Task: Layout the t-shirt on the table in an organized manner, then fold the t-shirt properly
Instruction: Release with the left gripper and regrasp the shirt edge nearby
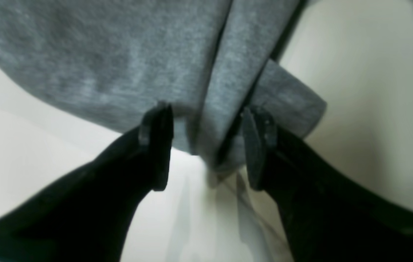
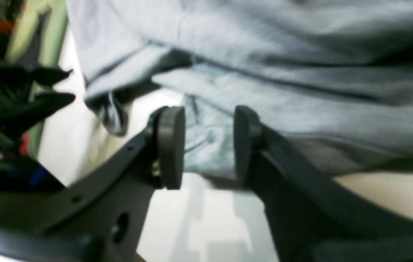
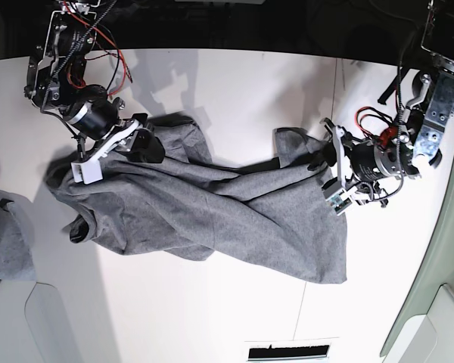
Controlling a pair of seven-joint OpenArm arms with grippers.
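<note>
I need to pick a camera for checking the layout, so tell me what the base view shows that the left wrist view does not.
Only the base view shows the whole t-shirt spread crumpled across the table, both arms, the right end effector, and a second grey cloth bundle at the edge. Only the left wrist view shows, up close, the left end effector open with a fold of fabric lying below its fingers. Both show the grey shirt and white tabletop.

Heather-grey t-shirt, plain, spread crumpled across white surface, long creases running between both sets of jaws. Bunched edge lying below open left jaws; folded hem below parted right jaws. Darker collar opening beyond right jaws.
</note>
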